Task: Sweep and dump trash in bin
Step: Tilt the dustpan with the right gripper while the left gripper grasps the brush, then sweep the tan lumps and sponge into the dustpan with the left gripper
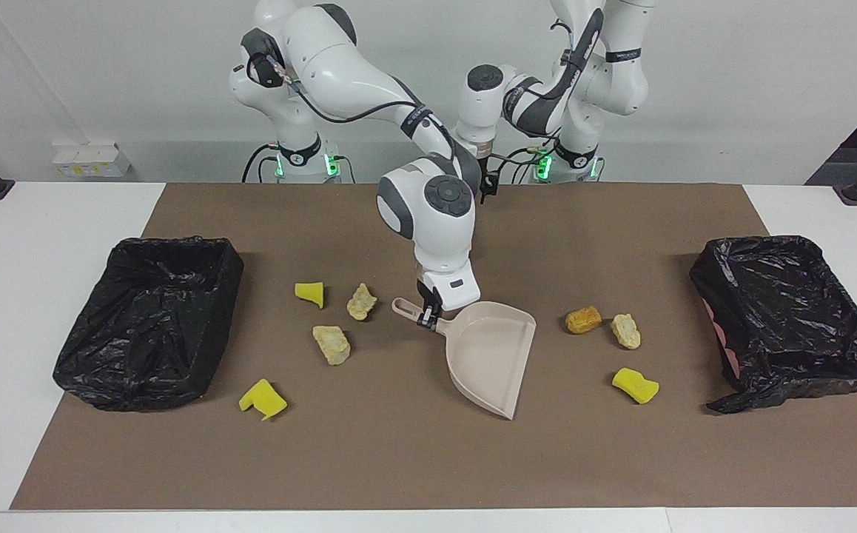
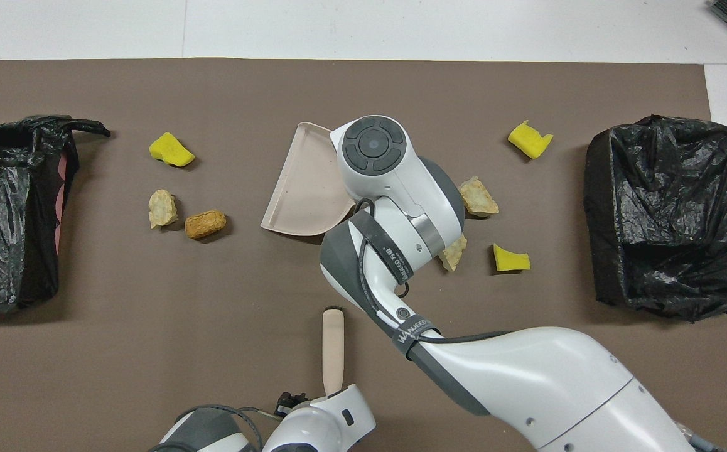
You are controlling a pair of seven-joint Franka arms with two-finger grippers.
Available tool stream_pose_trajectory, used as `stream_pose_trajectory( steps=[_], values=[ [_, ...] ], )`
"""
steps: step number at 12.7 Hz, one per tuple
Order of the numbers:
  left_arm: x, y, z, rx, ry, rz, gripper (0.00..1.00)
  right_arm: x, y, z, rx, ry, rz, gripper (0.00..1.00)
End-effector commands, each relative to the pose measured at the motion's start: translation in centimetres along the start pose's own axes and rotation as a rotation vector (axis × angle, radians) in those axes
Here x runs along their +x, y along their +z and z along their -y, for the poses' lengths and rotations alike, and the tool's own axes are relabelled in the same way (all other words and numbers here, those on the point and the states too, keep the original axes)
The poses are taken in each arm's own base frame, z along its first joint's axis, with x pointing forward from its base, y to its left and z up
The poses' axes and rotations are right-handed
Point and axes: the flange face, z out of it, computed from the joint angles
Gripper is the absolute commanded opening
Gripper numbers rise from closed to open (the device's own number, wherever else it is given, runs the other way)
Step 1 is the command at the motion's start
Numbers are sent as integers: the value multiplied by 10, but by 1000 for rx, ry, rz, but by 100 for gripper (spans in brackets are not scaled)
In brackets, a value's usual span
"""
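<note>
My right gripper (image 1: 427, 314) is shut on the handle of the beige dustpan (image 1: 491, 355), low over the mat's middle, its mouth turned toward the left arm's end. Trash lies on both sides. Toward the right arm's end are two yellow sponge pieces (image 1: 310, 292) (image 1: 263, 398) and two beige lumps (image 1: 361, 301) (image 1: 331, 344). Toward the left arm's end are an orange-brown lump (image 1: 583, 320), a beige lump (image 1: 626, 331) and a yellow sponge piece (image 1: 636, 386). The beige brush handle (image 2: 333, 342) lies near the robots. My left gripper (image 1: 485, 192) hangs over its nearer end.
A black-bagged bin (image 1: 151, 318) stands at the right arm's end of the brown mat (image 1: 399, 459), and another bin (image 1: 791, 318) at the left arm's end. My right arm (image 2: 401, 207) covers part of one beige lump in the overhead view.
</note>
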Motion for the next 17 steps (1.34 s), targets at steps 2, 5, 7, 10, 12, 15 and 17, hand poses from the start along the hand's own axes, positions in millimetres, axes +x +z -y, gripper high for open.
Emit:
stream_pose_trajectory(
  steps=[2, 5, 7, 10, 12, 15, 17],
  values=[
    [-4, 0, -2, -5, -71, 10, 0, -6, 3, -3, -22, -58, -22, 27],
    [3, -14, 3, 14, -100, 46, 0, -7, 11, -3, -38, -85, -42, 37],
    [25, -29, 26, -2, -173, 21, 0, -4, 15, 0, -34, -83, -39, 36],
    [48, -63, 79, 23, -283, 15, 0, -7, 11, -4, -37, -85, -37, 30],
    [85, -98, 121, 21, -392, 4, 0, -8, 10, -5, -43, -87, -34, 0],
    [126, -104, 186, 50, -441, -12, 0, -12, 9, -12, -88, -146, 2, 0],
    [142, -105, 241, 48, -403, -3, 0, -10, 6, -10, -105, -245, 18, 0]
  ],
)
